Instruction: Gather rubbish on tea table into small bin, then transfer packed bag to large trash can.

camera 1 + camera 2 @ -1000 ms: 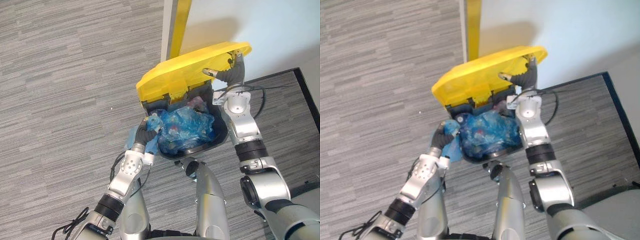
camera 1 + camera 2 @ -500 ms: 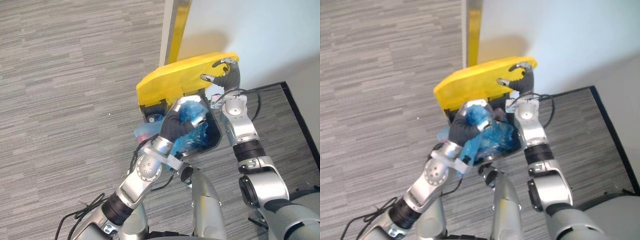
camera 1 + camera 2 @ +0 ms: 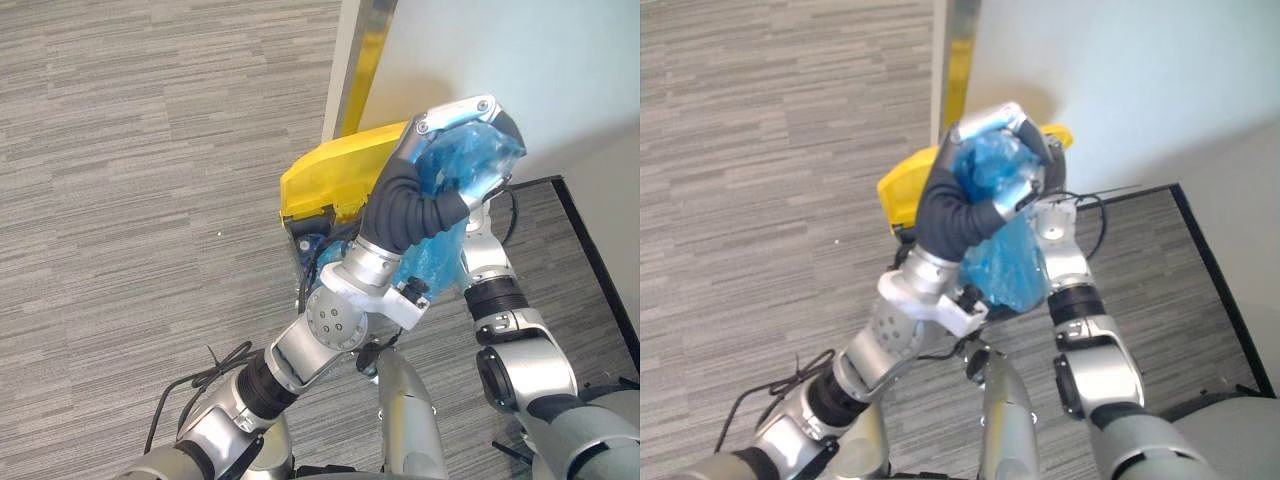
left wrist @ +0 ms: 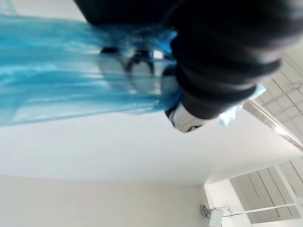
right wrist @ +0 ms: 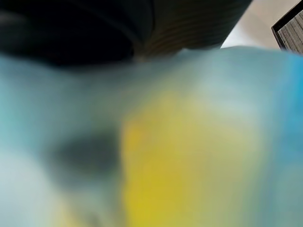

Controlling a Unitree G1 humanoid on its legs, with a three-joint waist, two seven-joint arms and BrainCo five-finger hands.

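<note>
**Ana:** Up from the bin's mouth, where it sat a second ago, our left robot hand [image 3: 432,195] has swung high and brought the blue bag [image 3: 436,262] with it.

**Ben:** Agreed. It is clenched round the bag's bunched top, and the rest hangs slack over the yellow-lidded bin [image 3: 335,180].

**Ana:** And our right robot hand [image 5: 189,23]?

**Ben:** It sits behind the bag, so we cannot tell its grip.

**Ana:** How far along are we?

**Ben:** We judge the gathering done, since the bag looks packed. It rests in no can now, so the drop is still to do.

**Ana:** Its look?

**Ben:** Thin, crinkled, see-through blue film, with dark shapes showing inside.
</note>
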